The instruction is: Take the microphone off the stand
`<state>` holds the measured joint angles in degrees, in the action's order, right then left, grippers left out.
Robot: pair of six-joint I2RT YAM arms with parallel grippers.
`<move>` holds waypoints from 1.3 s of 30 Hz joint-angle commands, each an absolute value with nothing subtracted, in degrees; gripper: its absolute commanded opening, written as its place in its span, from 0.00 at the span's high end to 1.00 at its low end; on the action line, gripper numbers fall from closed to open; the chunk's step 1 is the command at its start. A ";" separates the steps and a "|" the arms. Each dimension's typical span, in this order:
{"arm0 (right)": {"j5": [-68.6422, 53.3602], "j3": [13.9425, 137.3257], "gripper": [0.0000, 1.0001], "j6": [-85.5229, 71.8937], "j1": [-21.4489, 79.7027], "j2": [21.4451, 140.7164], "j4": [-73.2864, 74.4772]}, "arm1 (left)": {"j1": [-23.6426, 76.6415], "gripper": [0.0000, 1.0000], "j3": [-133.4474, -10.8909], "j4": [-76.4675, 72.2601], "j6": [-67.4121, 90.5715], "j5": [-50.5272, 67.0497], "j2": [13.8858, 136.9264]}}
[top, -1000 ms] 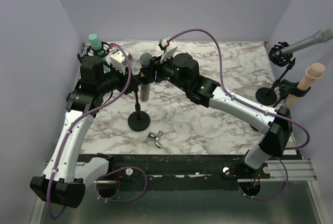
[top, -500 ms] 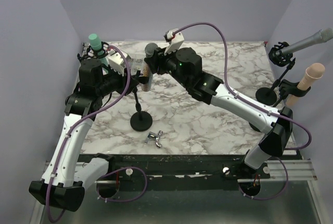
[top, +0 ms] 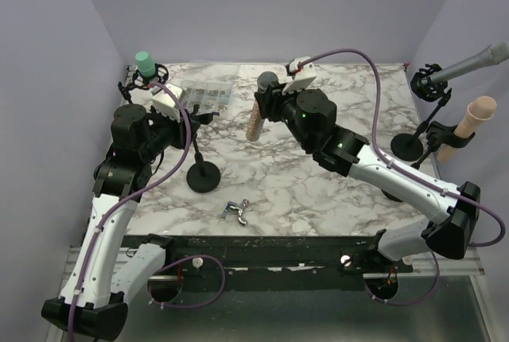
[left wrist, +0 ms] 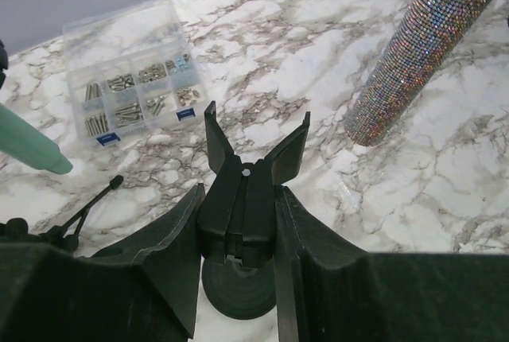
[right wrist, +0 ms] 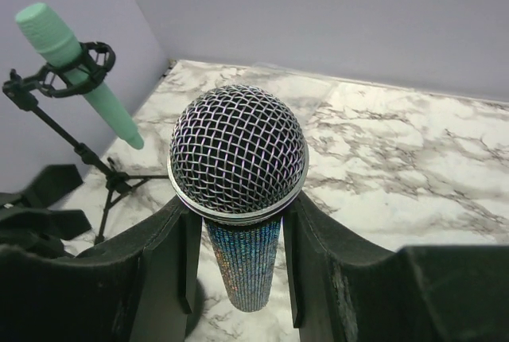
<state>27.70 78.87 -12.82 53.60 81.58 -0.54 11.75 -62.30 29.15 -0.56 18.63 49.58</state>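
Right wrist view, right gripper point(right wrist: 237, 266) clamped on microphone point(right wrist: 238, 155), left gripper point(left wrist: 238, 235) seemingly pinching stand clip point(left wrist: 245, 195).

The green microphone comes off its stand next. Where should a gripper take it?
Grip the green microphone on its bare lower shaft, below the clip. Come from the open table side and squeeze across the shaft. It slants head-up, and the clip rings the upper part.

Robot lab booth, folks: plain lilac walls point(top: 278, 8), marble-print tabletop point(top: 318, 191), mounting rail point(top: 278, 248), clear box of screws point(left wrist: 131, 91).
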 commanded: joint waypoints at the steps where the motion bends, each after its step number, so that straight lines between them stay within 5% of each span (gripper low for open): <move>1: 32.06 74.54 0.99 -11.35 53.62 79.55 -2.91 | 11.99 1.00 -60.40 20.93 1.39 13.32 46.03; 16: 47.02 77.45 0.99 -4.16 50.81 91.03 3.74 | 11.95 1.00 -57.85 17.70 1.70 11.72 44.30; 27: 42.67 83.94 0.99 3.80 48.64 101.77 19.81 | 11.94 1.00 -58.61 18.83 2.36 9.43 44.54; 33: 35.03 91.32 0.99 -15.33 48.61 106.76 46.54 | 11.94 1.00 -58.95 19.05 3.12 9.24 44.54; 39: 21.34 83.08 0.99 -20.71 48.61 101.15 48.92 | 11.95 1.00 -59.30 19.25 3.97 10.15 45.02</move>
<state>31.77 87.37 -14.72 48.36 105.36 41.39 11.75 -57.60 22.83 2.85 10.50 45.34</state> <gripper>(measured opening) 0.460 0.355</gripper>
